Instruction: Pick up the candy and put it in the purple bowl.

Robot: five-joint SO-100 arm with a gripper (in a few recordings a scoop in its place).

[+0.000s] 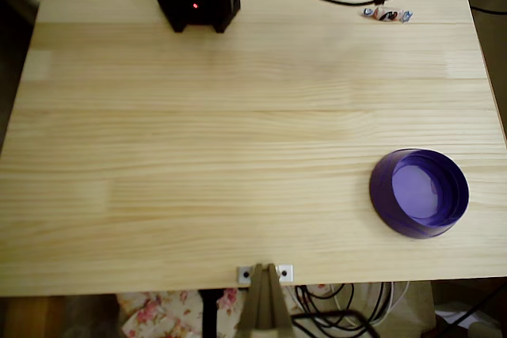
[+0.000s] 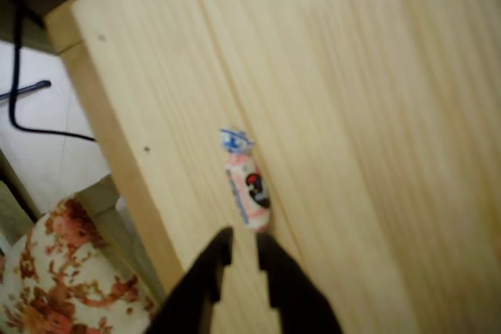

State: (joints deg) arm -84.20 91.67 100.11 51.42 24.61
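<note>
Candy (image 2: 246, 185) (blurred) near pincer (image 2: 243, 246).

candy (image 2: 247, 188) lower end behind pincer (image 2: 244, 244)

home hobby setup, pale pine table (image 1: 238, 132), floral fabric (image 2: 55, 279) beneath, loose black cables (image 1: 333, 310) around
</note>
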